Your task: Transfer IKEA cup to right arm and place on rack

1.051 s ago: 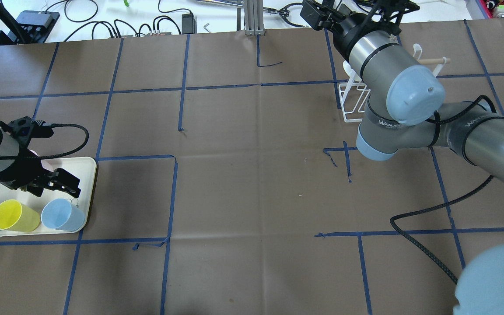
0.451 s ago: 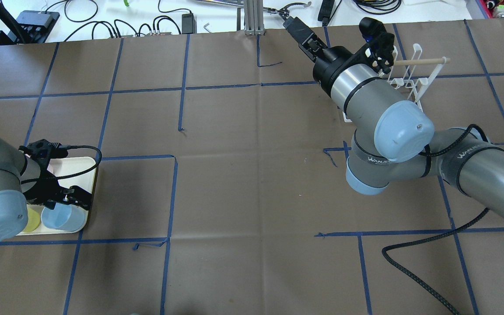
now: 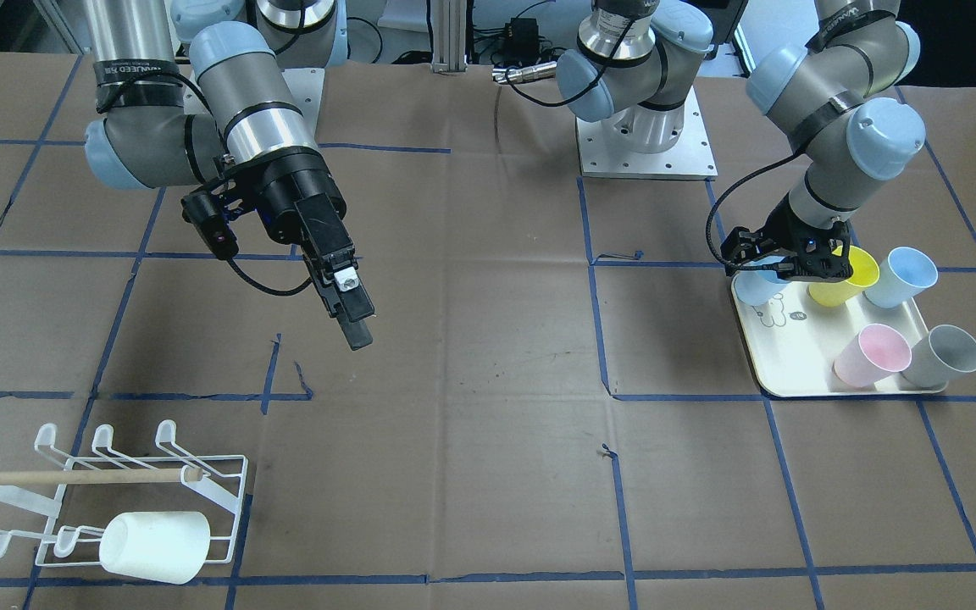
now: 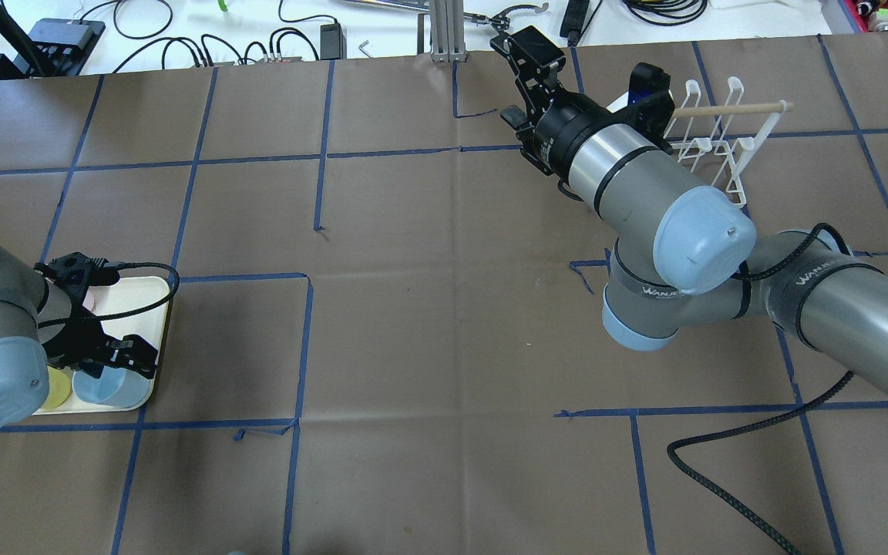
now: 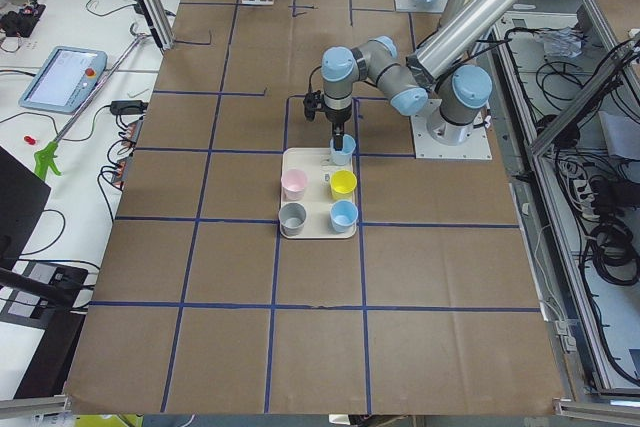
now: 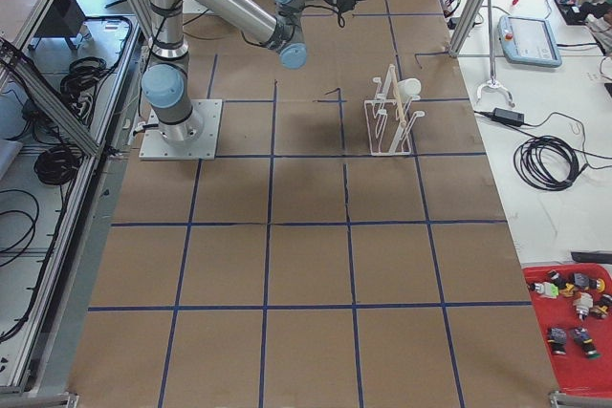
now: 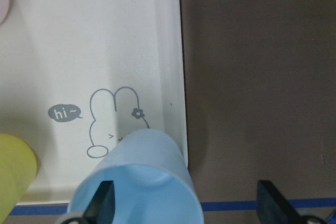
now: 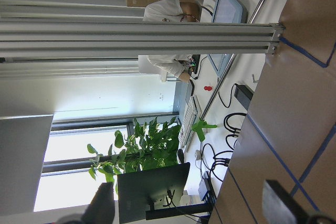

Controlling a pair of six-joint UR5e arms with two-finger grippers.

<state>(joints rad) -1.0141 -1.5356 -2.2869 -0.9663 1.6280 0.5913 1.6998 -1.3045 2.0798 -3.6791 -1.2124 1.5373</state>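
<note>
A light-blue cup (image 7: 142,182) stands open side up at the near corner of the cream tray (image 7: 79,51); it also shows in the overhead view (image 4: 109,385) and the front view (image 3: 757,286). My left gripper (image 7: 186,205) is open just above it, one finger (image 7: 102,203) at the cup's rim and the other well clear over the brown paper. My right gripper (image 4: 525,58) is open and empty in the air, left of the white wire rack (image 4: 721,146). The rack (image 3: 115,491) holds a white cup (image 3: 153,546) lying on its prongs.
The tray (image 3: 801,364) also holds a yellow cup (image 3: 848,275), a second light-blue cup (image 3: 903,275), a pink cup (image 3: 872,354) and a grey cup (image 3: 945,356). A braided black cable (image 4: 721,478) trails over the table by the right arm.
My left arm has come down and nearer over the tray, with its gripper now at the light-blue cup. My right arm has swung left, away from the rack, and its wrist has turned.
</note>
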